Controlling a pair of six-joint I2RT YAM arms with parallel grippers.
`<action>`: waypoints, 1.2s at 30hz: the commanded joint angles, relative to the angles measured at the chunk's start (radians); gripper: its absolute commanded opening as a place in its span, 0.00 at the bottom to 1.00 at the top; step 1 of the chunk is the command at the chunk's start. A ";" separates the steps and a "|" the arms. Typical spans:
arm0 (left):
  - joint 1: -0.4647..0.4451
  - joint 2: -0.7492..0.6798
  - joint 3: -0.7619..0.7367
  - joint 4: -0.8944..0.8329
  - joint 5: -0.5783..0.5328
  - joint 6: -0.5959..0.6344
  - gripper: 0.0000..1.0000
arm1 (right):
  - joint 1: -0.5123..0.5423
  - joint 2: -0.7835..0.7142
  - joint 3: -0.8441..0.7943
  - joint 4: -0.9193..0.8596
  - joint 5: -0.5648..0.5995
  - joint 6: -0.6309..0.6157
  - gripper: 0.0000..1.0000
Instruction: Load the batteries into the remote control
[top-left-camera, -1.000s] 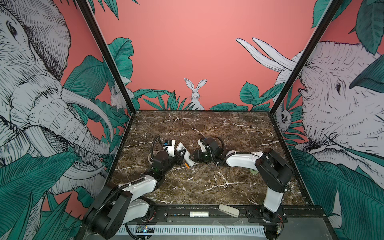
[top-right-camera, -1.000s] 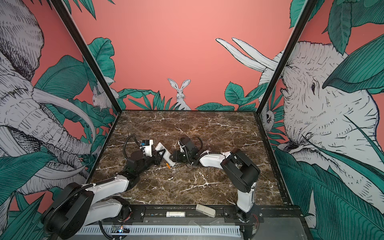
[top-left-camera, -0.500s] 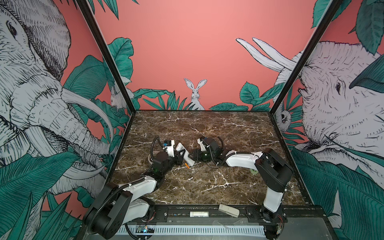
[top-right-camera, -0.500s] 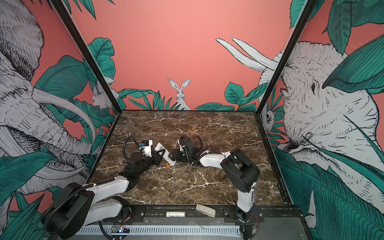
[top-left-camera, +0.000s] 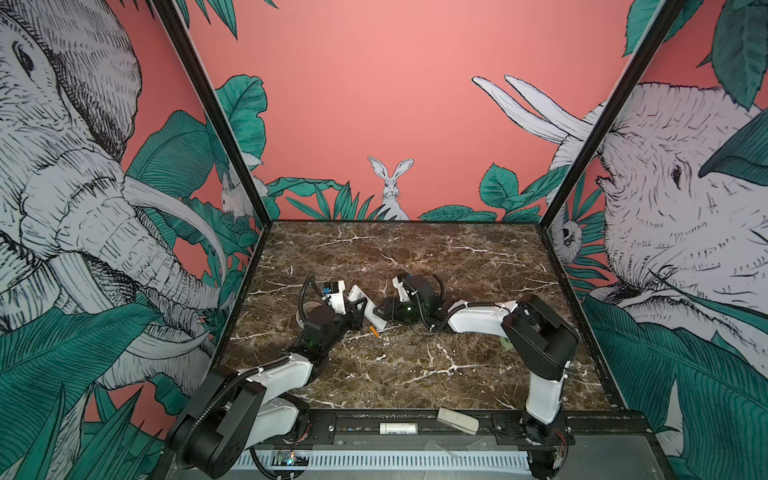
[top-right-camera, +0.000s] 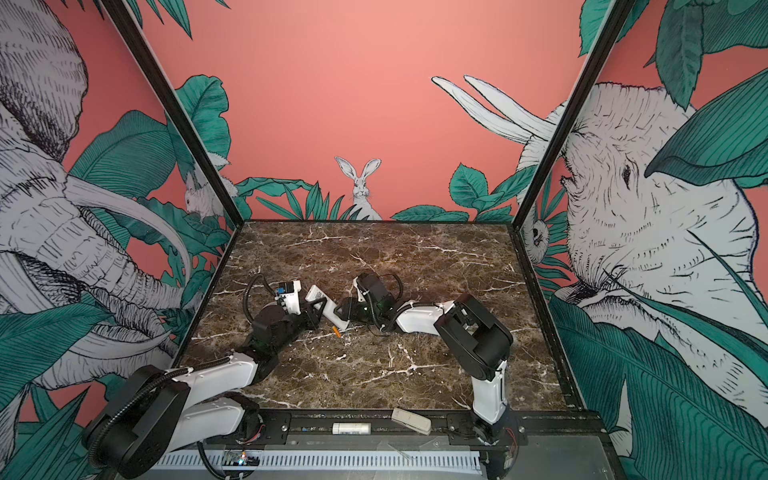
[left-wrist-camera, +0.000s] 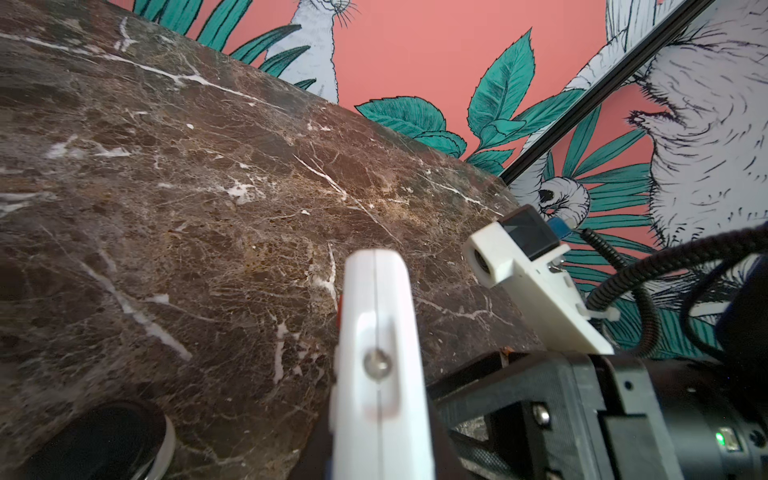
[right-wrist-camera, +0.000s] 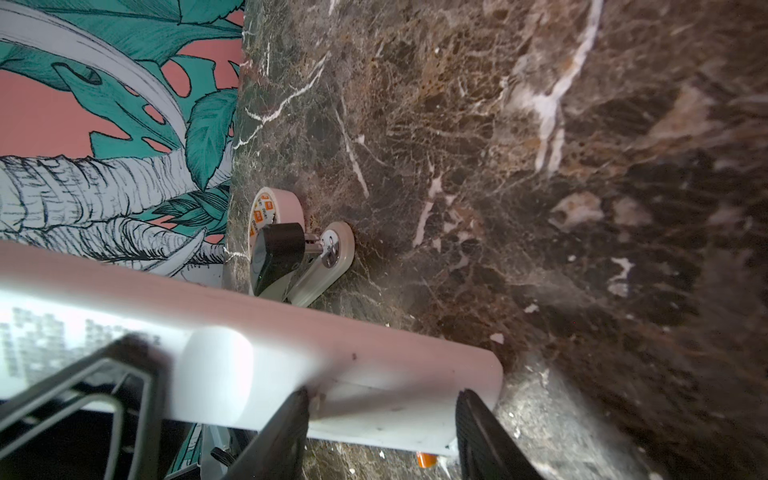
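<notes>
Both top views show the counter bearing the remote control, gripped at mid-length by the left pincer with the right pincer open at its near end. One orange battery lies just beside it; a hard push could twist the remote loose and knock that battery away.

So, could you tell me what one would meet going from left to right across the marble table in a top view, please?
Roll of tape → left gripper → remote control, held by the left gripper only → loose orange battery on the table just in front of it → right gripper → green object at the right arm's elbow.
</notes>
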 joint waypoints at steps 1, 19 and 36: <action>-0.013 -0.004 -0.030 -0.004 0.034 0.009 0.03 | 0.008 0.038 0.058 -0.131 0.059 -0.001 0.56; -0.056 0.025 -0.011 0.019 0.006 0.043 0.03 | 0.083 0.132 0.402 -0.824 0.329 -0.321 0.54; -0.110 0.010 0.031 -0.082 -0.081 0.128 0.03 | 0.082 0.123 0.565 -1.032 0.484 -0.455 0.54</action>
